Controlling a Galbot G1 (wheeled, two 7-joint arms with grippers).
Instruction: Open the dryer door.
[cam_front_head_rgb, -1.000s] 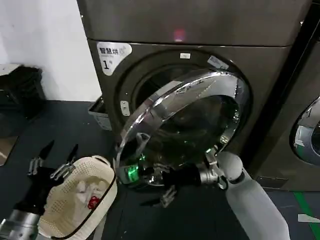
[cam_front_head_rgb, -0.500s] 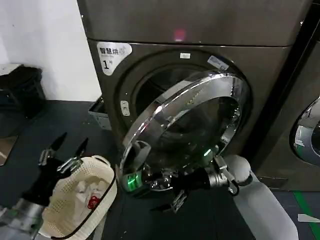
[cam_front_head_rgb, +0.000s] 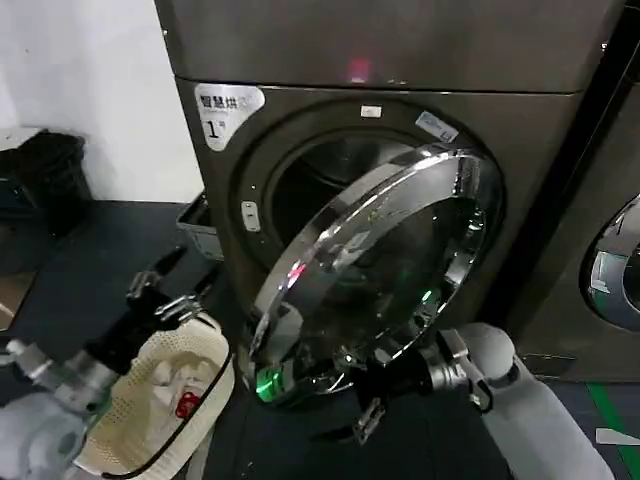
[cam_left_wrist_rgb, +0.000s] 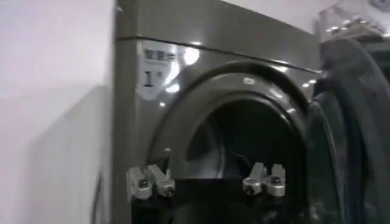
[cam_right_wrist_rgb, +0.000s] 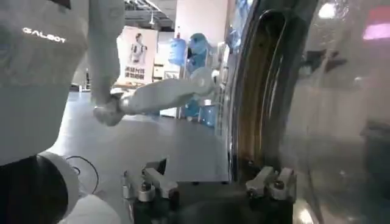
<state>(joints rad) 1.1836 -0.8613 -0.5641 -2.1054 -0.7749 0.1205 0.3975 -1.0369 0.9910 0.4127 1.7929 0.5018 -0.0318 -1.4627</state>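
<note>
The dryer door (cam_front_head_rgb: 375, 265) hides much of the drum opening; the neighbouring machine (cam_front_head_rgb: 600, 250) is cut off.

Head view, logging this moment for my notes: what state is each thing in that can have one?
dryer door: partly open, swung out from the opening.
dryer: drum opening exposed on its left side, a pink light lit on the upper panel.
right pincer: open, below the door's lower rim.
left pincer: open, holding nothing, above the basket.
basket: upright on the floor, items inside.
</note>
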